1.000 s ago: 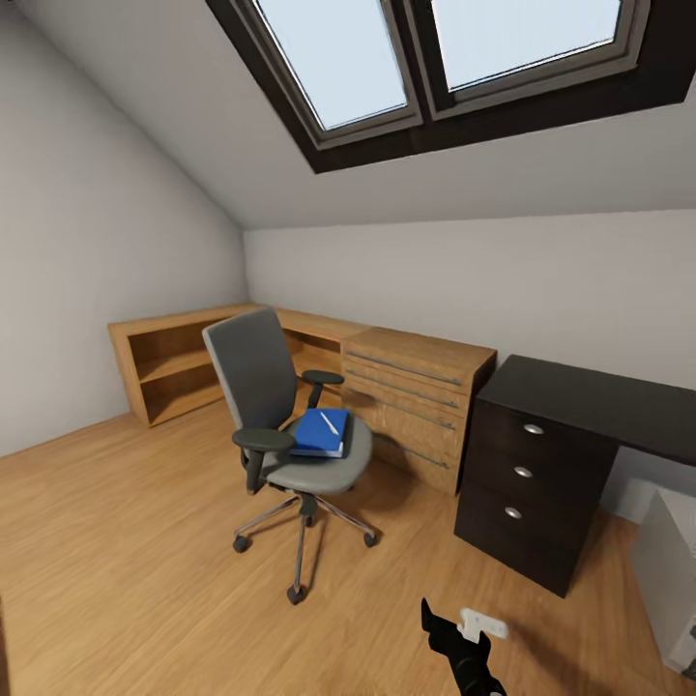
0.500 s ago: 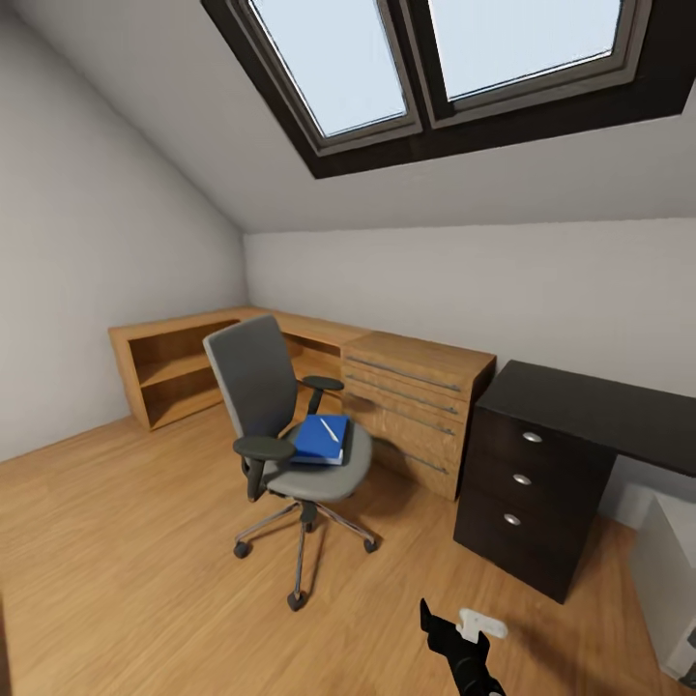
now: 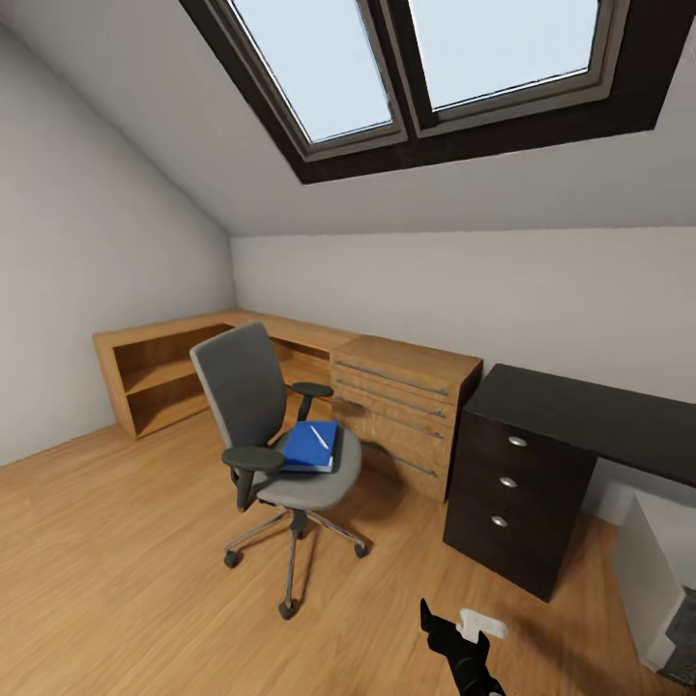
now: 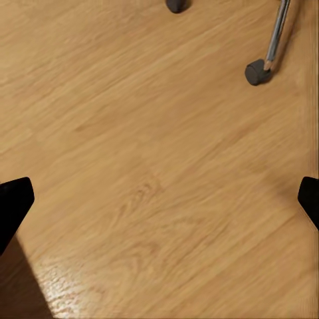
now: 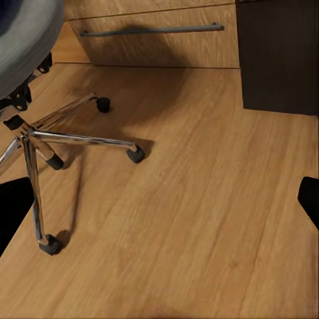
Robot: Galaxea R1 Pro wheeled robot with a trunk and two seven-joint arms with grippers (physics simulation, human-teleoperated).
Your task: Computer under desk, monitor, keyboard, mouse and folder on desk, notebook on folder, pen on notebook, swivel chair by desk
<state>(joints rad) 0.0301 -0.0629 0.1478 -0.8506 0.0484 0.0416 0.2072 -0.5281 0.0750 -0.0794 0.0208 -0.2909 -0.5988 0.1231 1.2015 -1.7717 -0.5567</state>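
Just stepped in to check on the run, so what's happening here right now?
The robot is in the bedroom facing the swivel chair, handling nothing yet. A blue stack with a pen on top lies on the chair's seat. The dark desk stands to the right, its visible top bare. Both wrist views look down at the wood floor with fingertips spread wide and nothing between them; the right one shows the chair's base nearby.

A grey cloth-covered swivel chair (image 3: 271, 425) on shiny chrome metal legs (image 5: 80, 139) stands on a smooth, faintly glossy light wooden plank floor (image 3: 126, 561).
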